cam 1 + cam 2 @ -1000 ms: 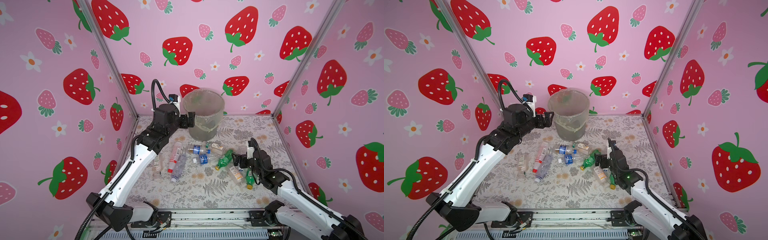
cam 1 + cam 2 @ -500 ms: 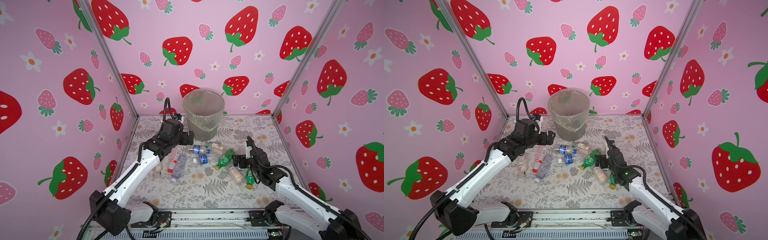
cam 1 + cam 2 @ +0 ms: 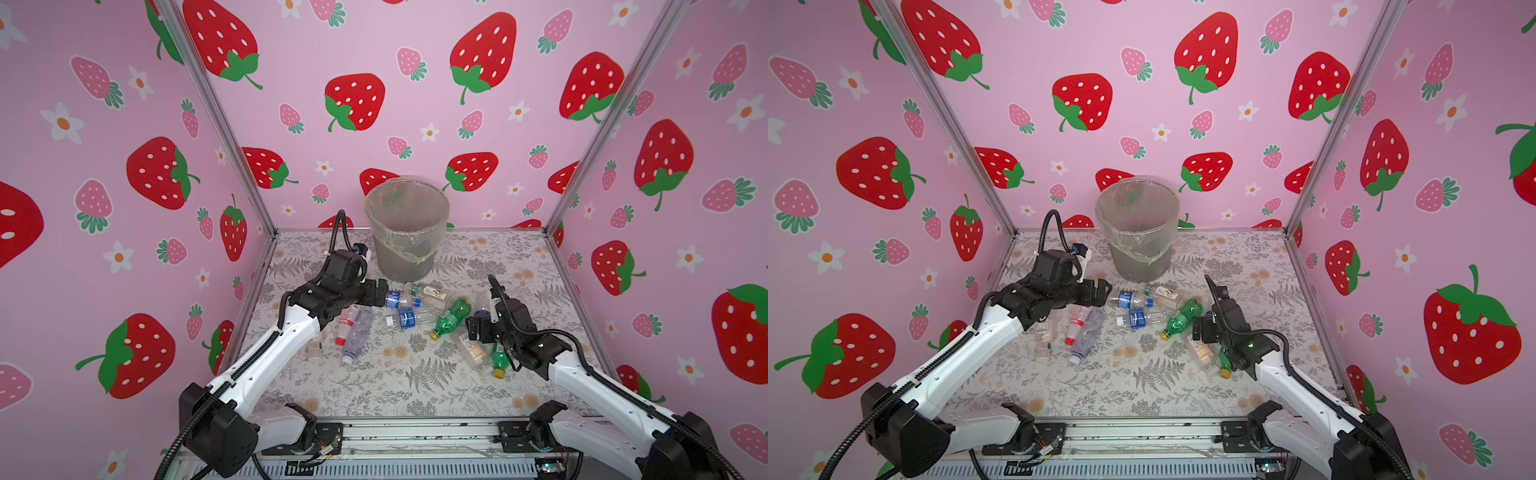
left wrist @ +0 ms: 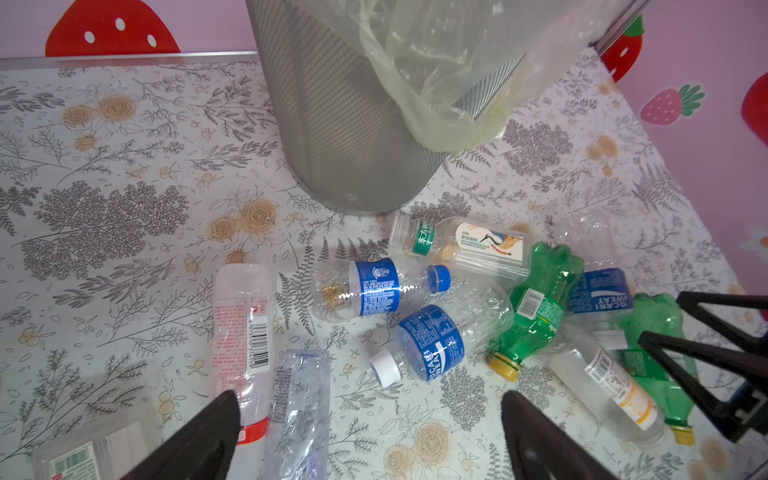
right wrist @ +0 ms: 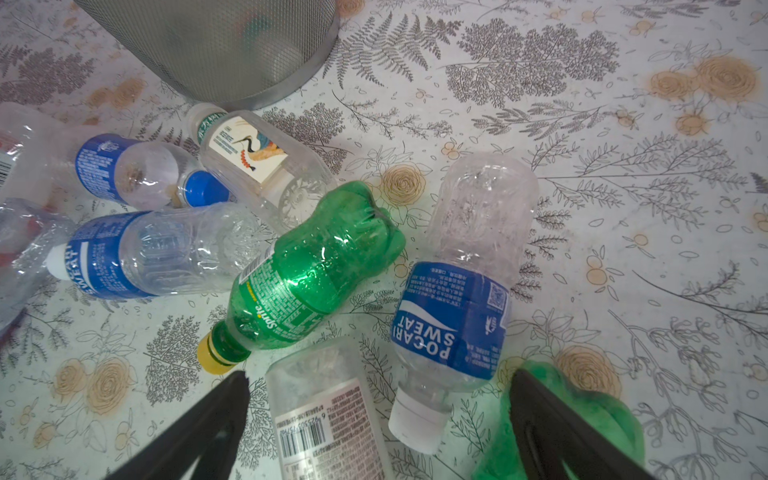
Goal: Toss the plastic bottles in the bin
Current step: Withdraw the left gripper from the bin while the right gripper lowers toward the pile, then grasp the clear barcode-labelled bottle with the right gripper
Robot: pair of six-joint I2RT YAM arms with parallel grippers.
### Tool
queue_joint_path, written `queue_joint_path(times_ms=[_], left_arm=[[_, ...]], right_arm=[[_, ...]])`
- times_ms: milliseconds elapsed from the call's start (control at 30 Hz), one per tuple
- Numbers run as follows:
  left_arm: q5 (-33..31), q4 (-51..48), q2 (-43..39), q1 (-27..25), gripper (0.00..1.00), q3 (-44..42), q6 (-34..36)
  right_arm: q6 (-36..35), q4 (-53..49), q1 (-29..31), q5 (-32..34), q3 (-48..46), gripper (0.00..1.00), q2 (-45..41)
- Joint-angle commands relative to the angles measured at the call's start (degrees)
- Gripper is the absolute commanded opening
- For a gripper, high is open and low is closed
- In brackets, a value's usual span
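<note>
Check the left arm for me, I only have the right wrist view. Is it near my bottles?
Observer: Close. The left gripper is hovering near the bin, well above the blue-capped bottle.
Operator: Holding anything?
Observer: No. The left wrist view shows its fingers spread wide with nothing between them.
Operator: Any bottles outside my frame?
Observer: Yes. A small clear bottle lies at the pile's left edge in both top views.
</note>
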Motion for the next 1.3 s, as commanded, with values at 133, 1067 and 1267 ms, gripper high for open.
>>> queue_joint_path(times_ms=[133,1067,1267], left_arm=[[-7.34,-0.75,-4.74,-2.39,0.99,-1.87,5.40],[-9.57,-4.74,-0.01,-3.20,0.99,1.27,6.09],[-9.61,-4.77,-0.57,-3.14,0.99,1.12,6.09]], right_arm=[[2.87,-1.89,-0.20,-1.05,-1.62,0.99,1.45],[3.62,0.56,-0.07,-12.25,-7.80,0.98,1.96],[4.23,1.21,0.30,-13.23,-8.28,0.97,1.73]])
